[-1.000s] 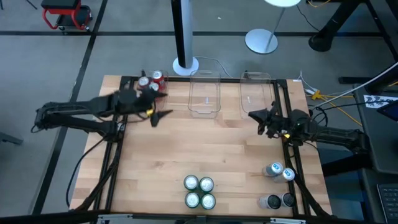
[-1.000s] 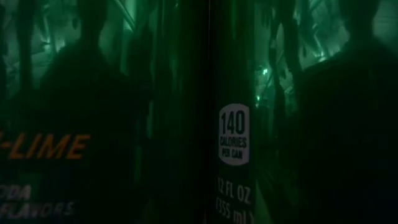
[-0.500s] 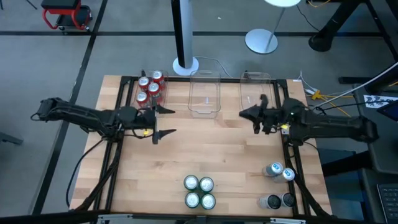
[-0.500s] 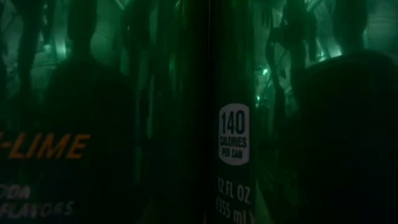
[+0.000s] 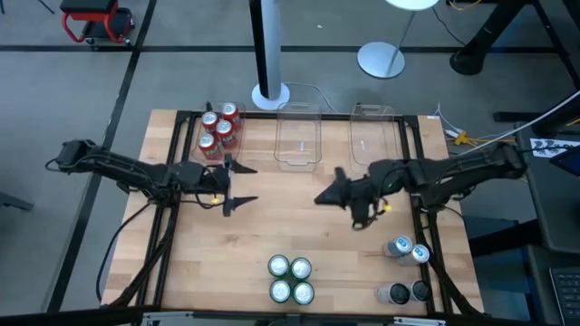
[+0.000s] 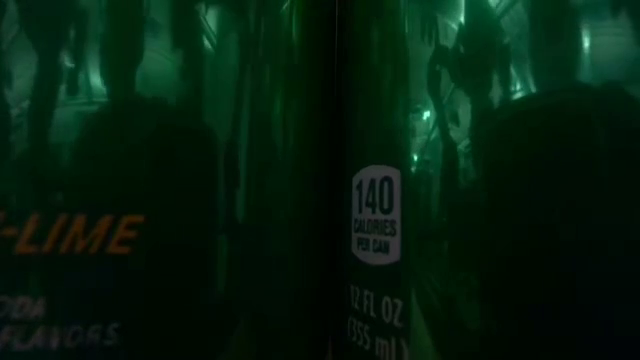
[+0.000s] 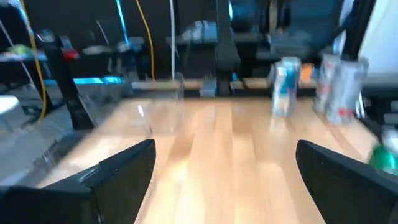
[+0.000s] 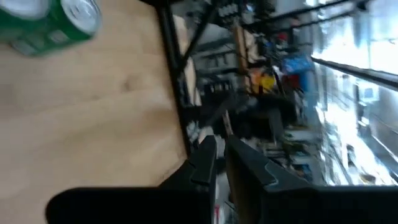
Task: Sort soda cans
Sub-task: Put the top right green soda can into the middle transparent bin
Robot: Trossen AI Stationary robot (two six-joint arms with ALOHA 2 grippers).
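Green cans [image 5: 290,280], four in a tight block, stand upright at the near table edge, centre. The right gripper [image 5: 323,196], fingers pressed together and empty, hangs over mid-table, pointing across towards the left arm; the block lies nearer to it. The left gripper [image 5: 237,186], fingers spread and empty, hovers just beside the red cans [image 5: 218,127] in the far-left bin.

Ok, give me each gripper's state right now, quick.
Left gripper: open, holding nothing, over the table.
Right gripper: closed, holding nothing, above the table's middle.
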